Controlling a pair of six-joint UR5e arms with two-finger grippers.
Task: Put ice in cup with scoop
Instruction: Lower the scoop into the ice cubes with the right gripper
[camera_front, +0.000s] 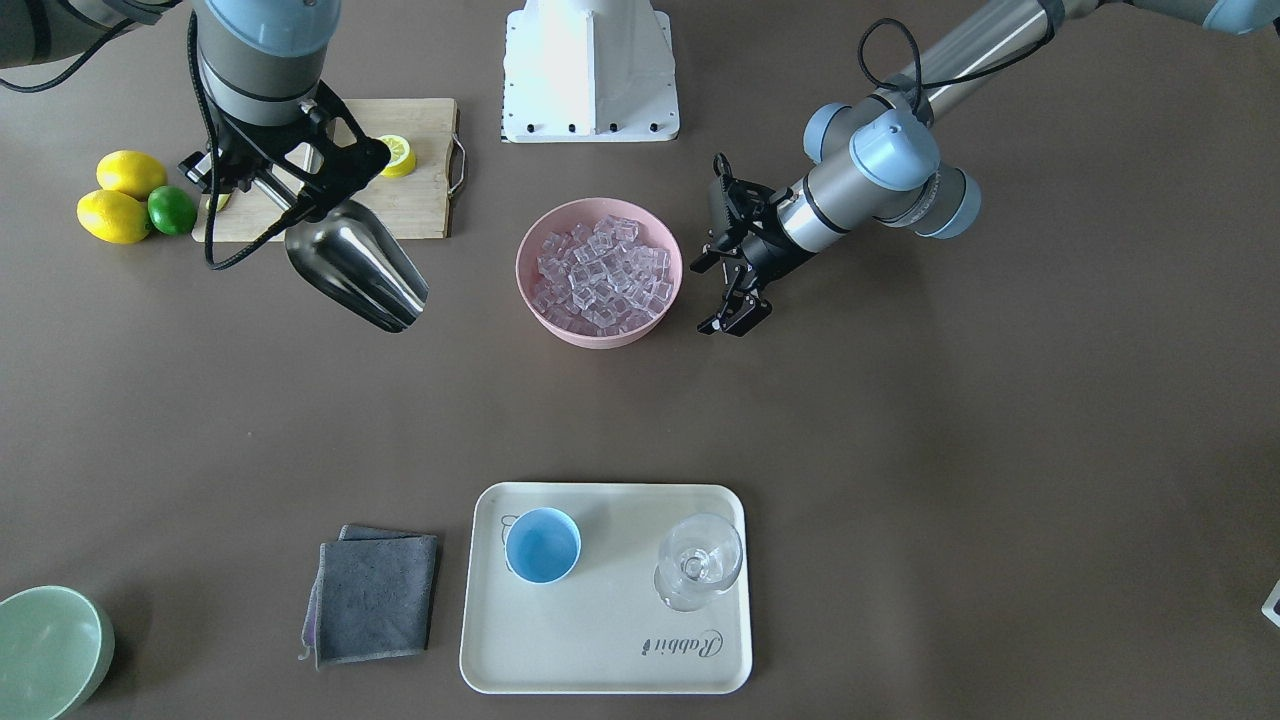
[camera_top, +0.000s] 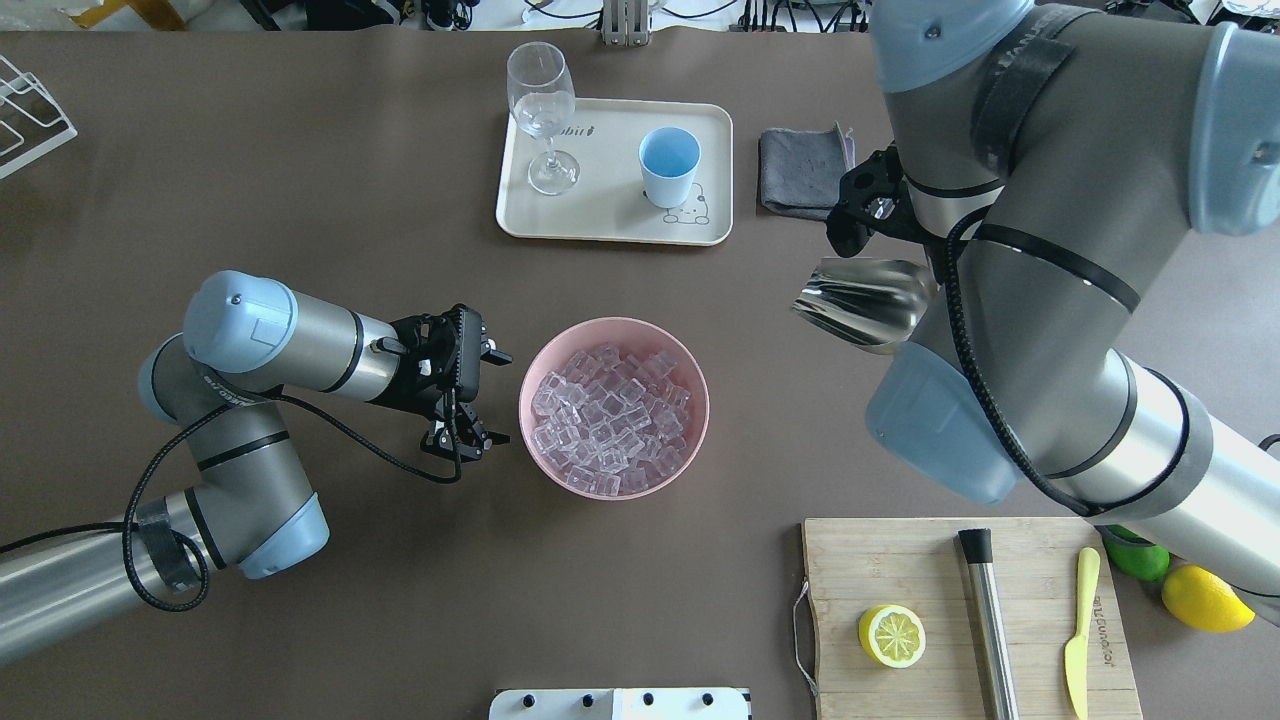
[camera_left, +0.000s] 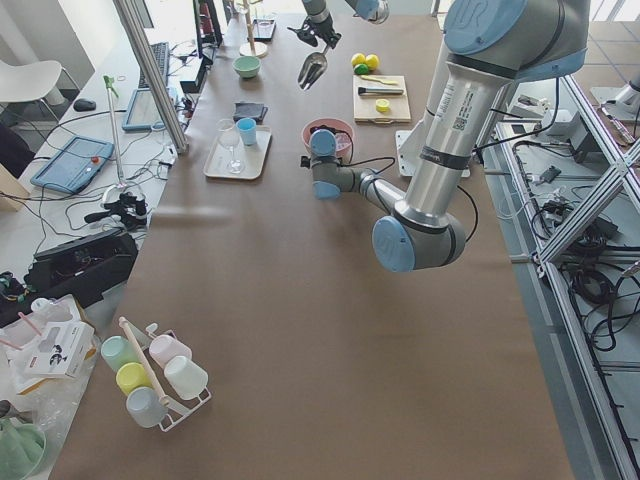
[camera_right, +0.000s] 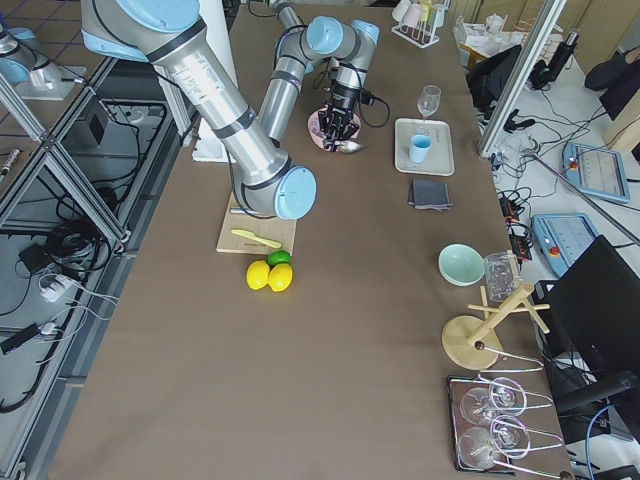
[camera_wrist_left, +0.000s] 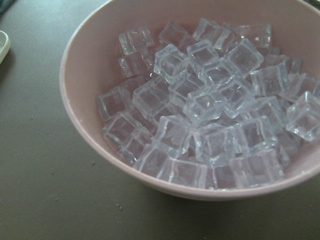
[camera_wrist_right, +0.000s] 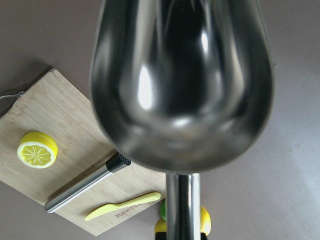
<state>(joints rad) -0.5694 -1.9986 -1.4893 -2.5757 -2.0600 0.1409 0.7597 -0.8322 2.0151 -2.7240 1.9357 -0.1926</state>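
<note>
A long brown desk (camera_front: 900, 450) carries the set-up, with two grey-and-blue robot arms reaching over it. The right arm (camera_top: 1050, 300) towers above a wooden cutting board (camera_top: 900, 560), and its tool (camera_top: 880, 205) is clamped on the thin handle of the steel scoop (camera_top: 862, 300). The scoop hangs in the air off to one side of the bowl, its open mouth turned toward it, over bare desk between the board and the tray. The left arm (camera_top: 270, 350) lies low on the opposite side, its tool (camera_top: 482, 398) just beside the bowl with fingers spread wide and nothing between them. A cream tray (camera_top: 610, 215) sits on the far side of the desk from the robot, well apart from the bowl. The pink bowl (camera_top: 560, 345) stands mid-desk between the two arms. On the tray the light-blue cup (camera_top: 668, 165) stands upright, beside a clear stemmed glass (camera_top: 541, 110). The ice (camera_top: 612, 415), clear glossy cubes, is heaped in the pink bowl.
</note>
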